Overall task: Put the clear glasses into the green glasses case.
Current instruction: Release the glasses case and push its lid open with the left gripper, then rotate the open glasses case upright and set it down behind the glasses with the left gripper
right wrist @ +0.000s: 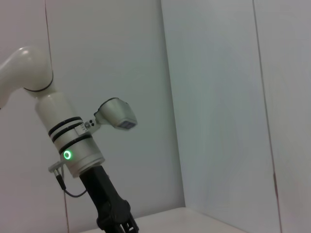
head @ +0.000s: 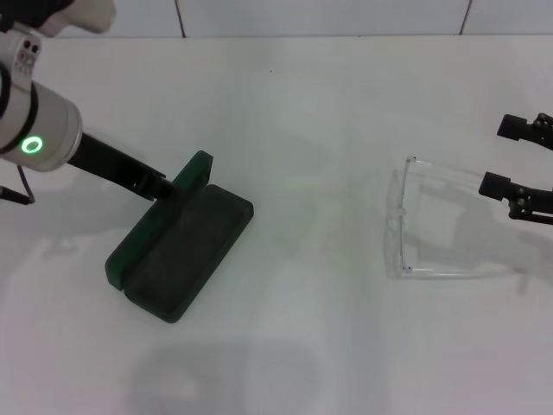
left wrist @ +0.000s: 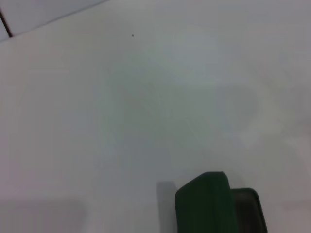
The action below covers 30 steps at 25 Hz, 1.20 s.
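Case being opened on my left, glasses not yet gripped on my right.

Head view: my left claw (head: 164, 190) sits at the upright lid of the green glasses case (head: 180, 251), part open and seemingly pushing the lid further open; the lined tray lies flat on the white worktop (head: 302, 346). The clear glasses (head: 432, 220) rest well apart to the right, arms pointing toward my right claw (head: 518, 164), whose fingers are spread wide well above the worktop. Left wrist view: only a corner of the case (left wrist: 209, 204) shows, my own fingers hidden. Right wrist view: it looks across at the left arm (right wrist: 73, 141) and the wall; no glasses visible. I judge opening the case is the step in hand; next I'd need to close gently on the frame and carry it over.
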Motion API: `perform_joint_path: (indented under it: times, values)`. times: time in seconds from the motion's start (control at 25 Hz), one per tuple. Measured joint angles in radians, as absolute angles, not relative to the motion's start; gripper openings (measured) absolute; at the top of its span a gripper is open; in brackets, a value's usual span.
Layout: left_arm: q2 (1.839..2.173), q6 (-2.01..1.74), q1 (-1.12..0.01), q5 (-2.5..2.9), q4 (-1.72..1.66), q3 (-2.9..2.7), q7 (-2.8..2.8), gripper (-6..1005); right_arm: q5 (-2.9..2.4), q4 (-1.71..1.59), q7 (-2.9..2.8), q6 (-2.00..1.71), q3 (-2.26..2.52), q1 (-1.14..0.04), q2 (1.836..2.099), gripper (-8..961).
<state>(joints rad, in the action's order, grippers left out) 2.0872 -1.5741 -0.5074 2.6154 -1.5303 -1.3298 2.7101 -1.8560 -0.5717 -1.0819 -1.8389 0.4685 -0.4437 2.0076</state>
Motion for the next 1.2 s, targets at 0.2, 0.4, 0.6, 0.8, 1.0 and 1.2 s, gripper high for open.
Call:
perform_joint_path:
  times: [0.2,0.4,0.6,0.8,1.0,1.2]
  values:
    - [2.087,-1.571,-0.514,2.620,-1.503,-1.339,2.706,464,-1.852,-0.572,-1.081,-1.840,0.468,-0.443,2.008,873]
    - [2.088,-1.554,-0.519,2.649,-1.471,-1.360,2.705,460,-1.846,-0.572,-1.081,-1.838,0.468,-0.444,2.009,873]
    - [2.088,-1.520,-0.524,2.681,-1.420,-1.372,2.702,455,-1.844,-0.572,-1.081,-1.839,0.468,-0.445,2.010,873]
    - [2.090,-1.511,-0.524,2.725,-1.415,-1.407,2.704,451,-1.841,-0.571,-1.081,-1.840,0.466,-0.446,2.010,872]
    - [2.089,-1.513,-0.515,2.724,-1.470,-1.454,2.697,370,-1.830,-0.570,-1.081,-1.841,0.466,-0.443,2.010,873]
    - [2.089,-1.520,-0.514,2.698,-1.487,-1.463,2.668,243,-1.773,-0.568,-1.081,-1.837,0.465,-0.424,2.011,873]
